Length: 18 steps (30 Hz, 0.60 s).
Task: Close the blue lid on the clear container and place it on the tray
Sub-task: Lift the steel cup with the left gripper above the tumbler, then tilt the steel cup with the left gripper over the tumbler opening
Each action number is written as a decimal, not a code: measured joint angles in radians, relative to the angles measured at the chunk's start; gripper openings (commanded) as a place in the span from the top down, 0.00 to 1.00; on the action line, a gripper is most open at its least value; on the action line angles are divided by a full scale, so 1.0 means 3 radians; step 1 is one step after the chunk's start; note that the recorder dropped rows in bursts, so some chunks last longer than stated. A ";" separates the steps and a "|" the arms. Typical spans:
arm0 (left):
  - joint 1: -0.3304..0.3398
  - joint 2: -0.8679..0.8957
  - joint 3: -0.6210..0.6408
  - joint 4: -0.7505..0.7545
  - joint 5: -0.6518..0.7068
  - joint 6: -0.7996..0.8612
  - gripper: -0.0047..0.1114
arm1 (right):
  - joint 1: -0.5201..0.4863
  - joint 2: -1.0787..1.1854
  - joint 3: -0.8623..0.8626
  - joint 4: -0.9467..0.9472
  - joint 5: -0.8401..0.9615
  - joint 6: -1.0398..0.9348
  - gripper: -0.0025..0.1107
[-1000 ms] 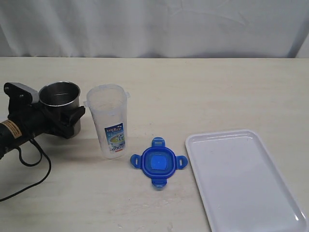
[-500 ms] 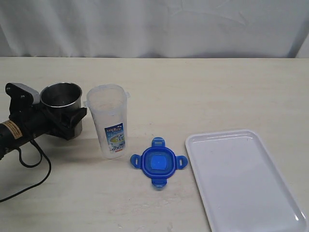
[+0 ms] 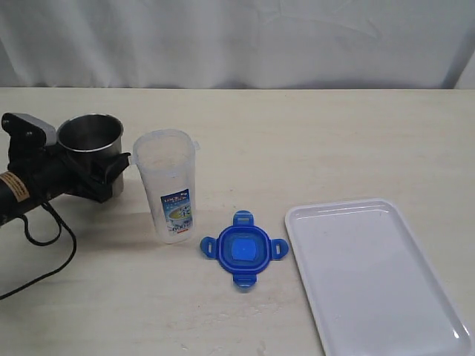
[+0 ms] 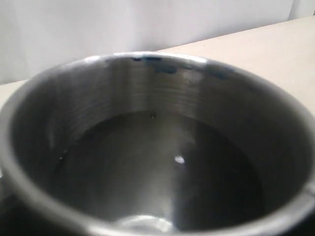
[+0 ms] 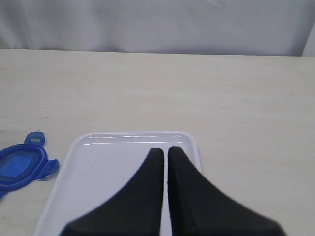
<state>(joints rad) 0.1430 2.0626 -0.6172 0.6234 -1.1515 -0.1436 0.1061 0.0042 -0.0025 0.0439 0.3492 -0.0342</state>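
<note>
Left claw is clamped around the steel cup, at 9 o'clock of the upright clear container. The blue lid lies on the counter at the container's 4 o'clock. The tray sits at 3 o'clock of the lid. Right claw, pressed together, hovers short of the tray.

A grey steel cup stood upright over the left end of the counter, its mouth open to the ceiling. From close by, the cup's brushed inner wall showed fine rings, and a small bright speck sat on its dark, flat bottom. I couldn't tell whether its base touched the counter. The counter was pale beige and faintly grained. A creased white cloth hung along its far edge.
</note>
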 measured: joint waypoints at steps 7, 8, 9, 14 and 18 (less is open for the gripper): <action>-0.0005 -0.0419 0.0006 -0.0075 0.0000 -0.0062 0.96 | 0.0000 0.0000 0.0000 0.0000 0.0000 0.0000 0.94; -0.0005 -0.0511 0.0012 -0.0149 0.0000 -0.0081 0.96 | 0.0000 0.0000 0.0000 0.0000 0.0000 0.0000 0.94; -0.0005 -0.0578 0.0012 -0.0207 0.0000 -0.0114 0.96 | 0.0000 0.0000 0.0000 0.0000 0.0000 0.0000 0.94; -0.0005 -0.0980 0.0012 -0.0253 0.0074 -0.0478 0.96 | 0.0000 0.0000 0.0000 0.0000 0.0000 0.0000 0.94; -0.0005 -0.1315 0.0012 0.0093 0.0377 -0.0696 0.96 | 0.0000 0.0000 0.0000 0.0000 0.0000 0.0000 0.94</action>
<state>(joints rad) 0.1414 1.6680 -0.6137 0.6513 -1.0384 -0.3524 0.1061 0.0042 -0.0025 0.0439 0.3492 -0.0342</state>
